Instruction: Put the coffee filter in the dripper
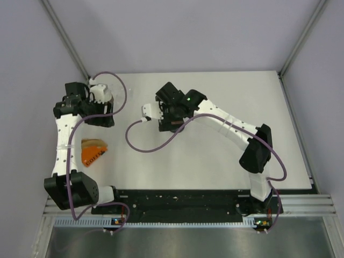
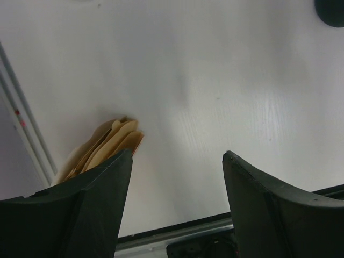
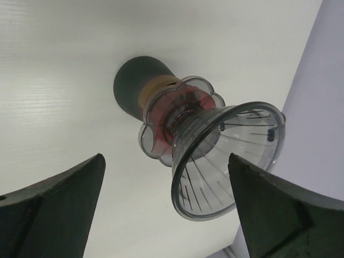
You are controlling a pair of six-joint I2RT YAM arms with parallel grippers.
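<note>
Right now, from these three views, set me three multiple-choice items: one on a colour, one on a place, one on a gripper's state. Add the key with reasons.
1. The dripper's cone is:
A. Clear
B. Solid black
C. Yellow

2. The stack of brown paper filters lies:
A. Inside the dripper
B. On the table, outside the left gripper's fingers
C. Hanging off the table's edge

3. The right gripper is:
A. Shut on the dripper
B. Shut on a filter
C. Open, gripping nothing

Key: A, its ribs show through the wall; B, the left wrist view shows the stack beside one finger; C, its fingers stand wide apart, clear of the dripper.
</note>
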